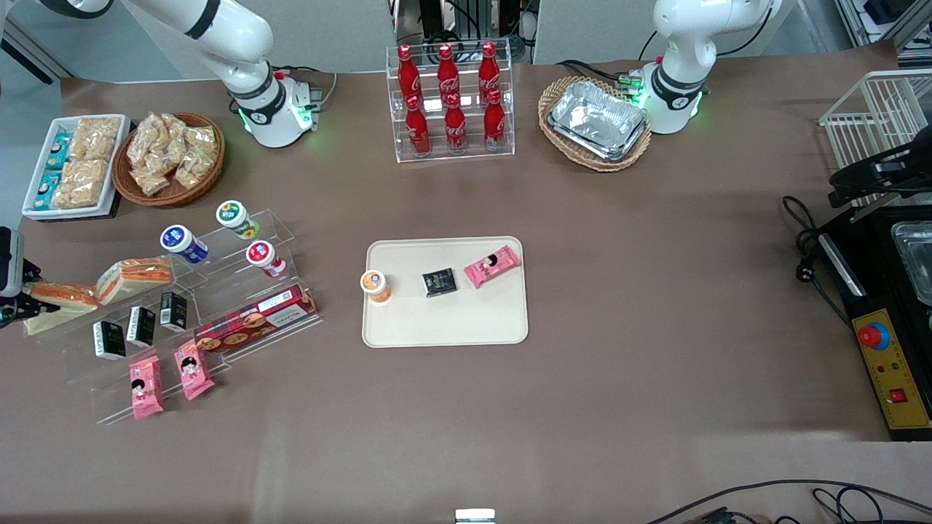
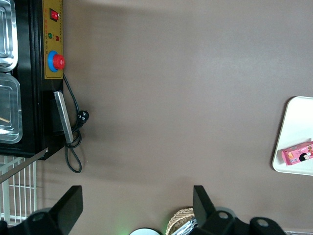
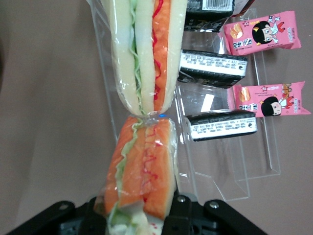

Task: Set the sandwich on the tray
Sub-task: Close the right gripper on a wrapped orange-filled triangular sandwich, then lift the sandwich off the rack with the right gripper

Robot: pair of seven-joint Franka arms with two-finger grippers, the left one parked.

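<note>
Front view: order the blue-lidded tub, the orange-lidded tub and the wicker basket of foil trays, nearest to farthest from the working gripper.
The gripper is at the wrapped sandwiches, working arm's end.
1. Blue-lidded tub, on the clear rack.
2. Orange-lidded tub, on the cream tray.
3. Wicker basket of foil trays, toward the parked arm.

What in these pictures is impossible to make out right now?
- Gripper, at the sandwich toward the working arm's end of the table: front view, mostly cut off by the picture's edge.
- Sandwich's end at the gripper: right wrist view, cut off by the edge.
- Tray: left wrist view shows only one end.
- Black packets: front view, print too small.
</note>
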